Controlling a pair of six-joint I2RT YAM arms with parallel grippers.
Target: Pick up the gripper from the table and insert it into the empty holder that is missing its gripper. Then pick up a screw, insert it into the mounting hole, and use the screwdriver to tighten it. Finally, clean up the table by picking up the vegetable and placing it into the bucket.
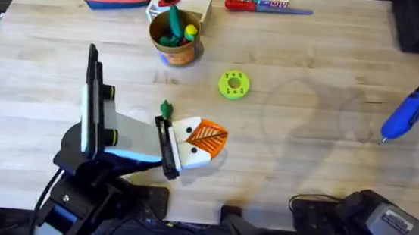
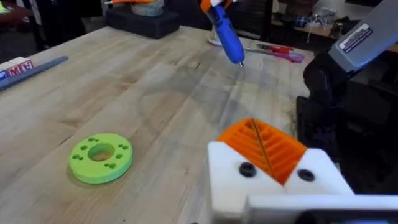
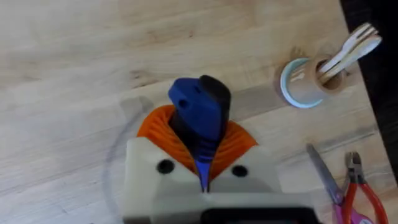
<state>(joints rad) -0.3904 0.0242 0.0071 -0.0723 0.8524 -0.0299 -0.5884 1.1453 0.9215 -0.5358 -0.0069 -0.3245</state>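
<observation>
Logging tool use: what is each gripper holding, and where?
Right gripper clamps the blue screwdriver by its rear body. Left gripper holds nothing visible.

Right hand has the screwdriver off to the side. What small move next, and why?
Probably draw the left hand back and open it over the vegetable: it lies on the table just behind that hand, outside the bucket, and the right hand is shut on the screwdriver.
</observation>
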